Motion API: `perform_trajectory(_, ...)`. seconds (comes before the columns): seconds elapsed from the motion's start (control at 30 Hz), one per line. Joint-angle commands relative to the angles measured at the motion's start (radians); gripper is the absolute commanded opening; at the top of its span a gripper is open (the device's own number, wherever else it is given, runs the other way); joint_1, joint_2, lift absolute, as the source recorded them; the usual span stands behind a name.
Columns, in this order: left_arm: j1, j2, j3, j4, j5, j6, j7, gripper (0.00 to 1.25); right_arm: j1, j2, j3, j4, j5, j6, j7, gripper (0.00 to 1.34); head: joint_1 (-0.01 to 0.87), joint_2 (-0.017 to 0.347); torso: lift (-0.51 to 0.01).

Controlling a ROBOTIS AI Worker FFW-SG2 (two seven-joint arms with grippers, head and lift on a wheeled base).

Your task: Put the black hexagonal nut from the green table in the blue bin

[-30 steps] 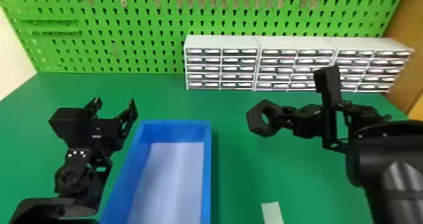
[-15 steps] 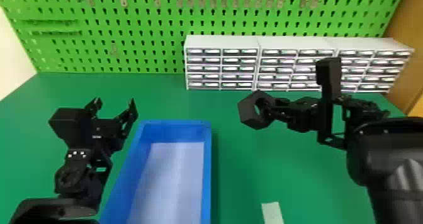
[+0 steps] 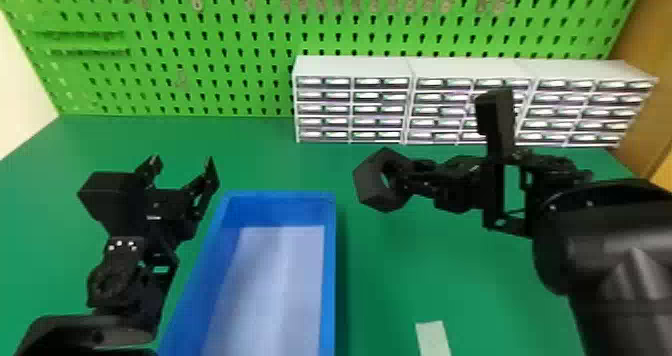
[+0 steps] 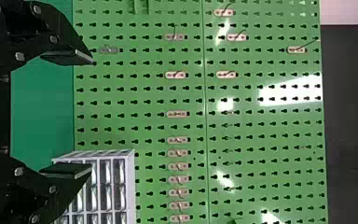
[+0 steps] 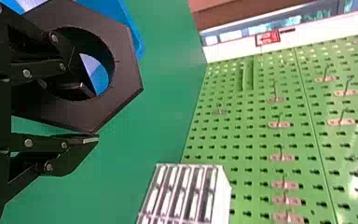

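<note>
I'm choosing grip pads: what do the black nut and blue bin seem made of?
The black nut looks like matte plastic: dull, even faces without metallic glint, though coated metal is possible. The blue bin looks like moulded plastic, probably smooth, given its even colour and rounded corner; its pale floor could be a separate liner.

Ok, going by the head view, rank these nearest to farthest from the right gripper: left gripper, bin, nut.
1. Nut: held in the right gripper itself.
2. Bin: next, to the nut's left and nearer the robot.
3. Left gripper: farthest, past the bin's left side.
</note>
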Motion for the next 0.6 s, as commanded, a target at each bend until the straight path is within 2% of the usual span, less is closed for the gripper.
perform_trajectory(0.0,0.000,0.000,0.001,0.000,0.000,0.001,0.000,0.81,-0.008,-0.009,0.047,0.000,-0.021,0.018,0.000,0.25,0.657,0.057,-0.095)
perform_trajectory(0.2,-0.003,0.000,-0.001,0.002,-0.003,0.000,0.000,0.81,-0.023,-0.029,0.116,0.001,-0.041,0.036,0.000,0.25,0.657,0.057,-0.095)
perform_trajectory(0.57,-0.008,0.000,-0.004,0.003,-0.003,0.000,0.000,0.81,-0.053,-0.042,0.205,0.024,-0.069,0.042,0.000,0.25,0.657,0.057,-0.095)
